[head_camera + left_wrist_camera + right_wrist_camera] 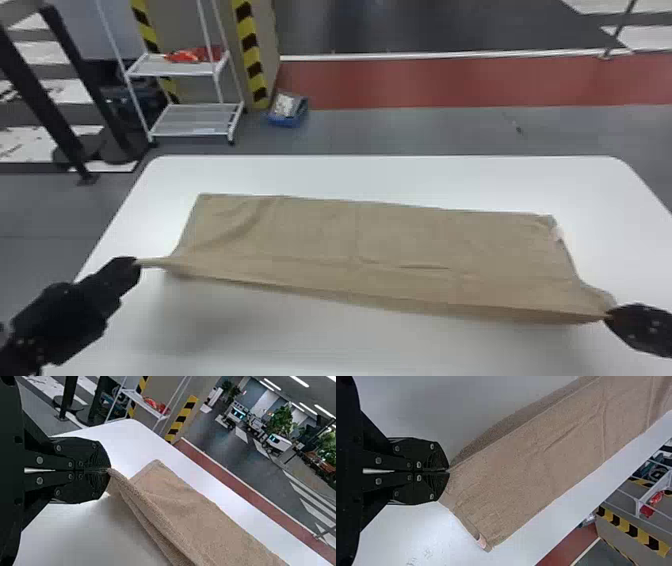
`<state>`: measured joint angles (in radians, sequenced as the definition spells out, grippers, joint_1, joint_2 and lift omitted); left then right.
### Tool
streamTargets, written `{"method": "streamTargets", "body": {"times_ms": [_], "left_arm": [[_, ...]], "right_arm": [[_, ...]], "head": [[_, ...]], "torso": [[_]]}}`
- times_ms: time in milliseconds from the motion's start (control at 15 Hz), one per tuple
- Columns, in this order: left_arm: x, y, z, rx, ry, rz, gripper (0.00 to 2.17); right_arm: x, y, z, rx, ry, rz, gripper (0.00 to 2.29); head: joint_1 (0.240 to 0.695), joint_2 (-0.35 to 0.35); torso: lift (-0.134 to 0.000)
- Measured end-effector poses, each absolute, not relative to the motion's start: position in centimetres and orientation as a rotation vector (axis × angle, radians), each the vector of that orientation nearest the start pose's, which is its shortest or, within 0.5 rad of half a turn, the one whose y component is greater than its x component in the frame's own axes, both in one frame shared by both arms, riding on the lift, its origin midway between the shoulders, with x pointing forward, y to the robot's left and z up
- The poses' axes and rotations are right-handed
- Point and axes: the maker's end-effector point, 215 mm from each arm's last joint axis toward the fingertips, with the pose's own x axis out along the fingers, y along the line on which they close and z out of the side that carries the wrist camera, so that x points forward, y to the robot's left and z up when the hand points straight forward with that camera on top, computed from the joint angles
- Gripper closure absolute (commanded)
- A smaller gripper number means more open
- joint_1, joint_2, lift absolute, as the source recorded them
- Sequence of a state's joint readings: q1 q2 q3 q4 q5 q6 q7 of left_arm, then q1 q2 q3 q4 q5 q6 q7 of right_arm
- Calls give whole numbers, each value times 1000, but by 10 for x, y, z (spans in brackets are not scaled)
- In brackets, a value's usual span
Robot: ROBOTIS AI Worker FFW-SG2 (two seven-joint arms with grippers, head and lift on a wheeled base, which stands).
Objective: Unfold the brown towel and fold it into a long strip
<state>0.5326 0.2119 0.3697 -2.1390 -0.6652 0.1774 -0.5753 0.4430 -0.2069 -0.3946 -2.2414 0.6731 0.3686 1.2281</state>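
bin [290, 121] on the floor [425, 132] is holding something pale [284, 105], the rack [192, 120] something red [185, 56]; brown towel [390, 237] is lying across the table [380, 175], left gripper [135, 262] and right gripper [610, 315] clamping its near corners.

Left arm [60, 320]: black, angular casing, small pale dots [31, 342]. Left tool [135, 263], right tool [609, 315]: black plates, round silver screws [39, 460], finely ridged, rounded ends.
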Motion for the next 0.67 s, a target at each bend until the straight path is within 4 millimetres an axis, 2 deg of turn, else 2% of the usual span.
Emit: {"method": "streamTargets", "body": {"times_ms": [200,333,533,667], "left_arm": [[429,391,-372,947,460,-270,2145],[453,379,-373,999,482,-322,2145],[486,365,-374,1081,513,-386,2145],[508,366,-375,1109,538,-399,2145]], "right_arm": [[393,-346,-379,-656,679,616,2256],[420,-345,-374,-612,695,603,2256],[456,-343,-375,-568,740,605,2256],[476,-346,-382,-543,781,594,2256]], "head": [[695,70],[695,47],[695,28],[695,23]], "torso": [[-114],[-114],[-114],[-114]]}}
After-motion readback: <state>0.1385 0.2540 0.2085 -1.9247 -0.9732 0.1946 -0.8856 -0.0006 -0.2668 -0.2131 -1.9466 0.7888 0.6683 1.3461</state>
